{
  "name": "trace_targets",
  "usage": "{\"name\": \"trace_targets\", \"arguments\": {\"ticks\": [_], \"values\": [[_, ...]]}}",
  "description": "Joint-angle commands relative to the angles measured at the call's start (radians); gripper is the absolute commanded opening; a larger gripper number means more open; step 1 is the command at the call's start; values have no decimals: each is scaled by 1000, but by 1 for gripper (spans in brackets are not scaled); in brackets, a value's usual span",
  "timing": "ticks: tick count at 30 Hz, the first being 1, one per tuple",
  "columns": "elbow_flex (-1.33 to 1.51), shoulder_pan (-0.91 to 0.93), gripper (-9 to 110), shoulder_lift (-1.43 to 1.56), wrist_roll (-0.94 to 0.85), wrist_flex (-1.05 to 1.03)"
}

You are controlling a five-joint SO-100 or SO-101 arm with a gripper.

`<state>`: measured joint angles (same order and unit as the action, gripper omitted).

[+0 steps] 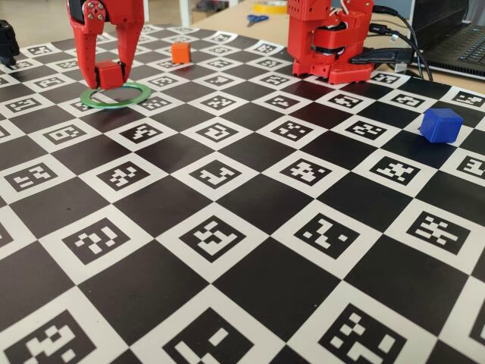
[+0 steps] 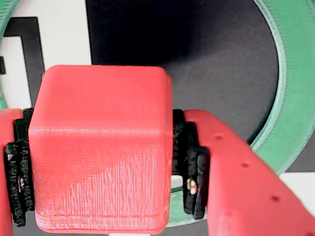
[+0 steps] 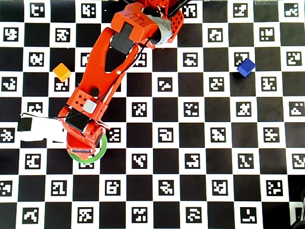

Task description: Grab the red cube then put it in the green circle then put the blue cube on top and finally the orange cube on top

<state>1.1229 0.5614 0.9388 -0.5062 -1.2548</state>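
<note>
My gripper is shut on the red cube and holds it upright just over the green circle at the far left of the board. In the wrist view the red cube fills the space between the padded fingers, with the green circle curving round below it. In the overhead view the arm hides the cube; the green circle shows under the gripper. The orange cube sits behind the circle. The blue cube sits far right; both also show in the overhead view, the orange cube and the blue cube.
The arm's red base stands at the back of the black-and-white marker board. A laptop and cables lie at the back right. White glare lies on a black board square left of the gripper.
</note>
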Motion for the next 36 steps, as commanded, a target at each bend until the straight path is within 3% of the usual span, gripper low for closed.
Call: {"name": "trace_targets", "arguments": {"ticks": [1, 36], "values": [[-3, 11, 9, 43, -14, 18], [40, 28, 12, 48, -29, 46]]}}
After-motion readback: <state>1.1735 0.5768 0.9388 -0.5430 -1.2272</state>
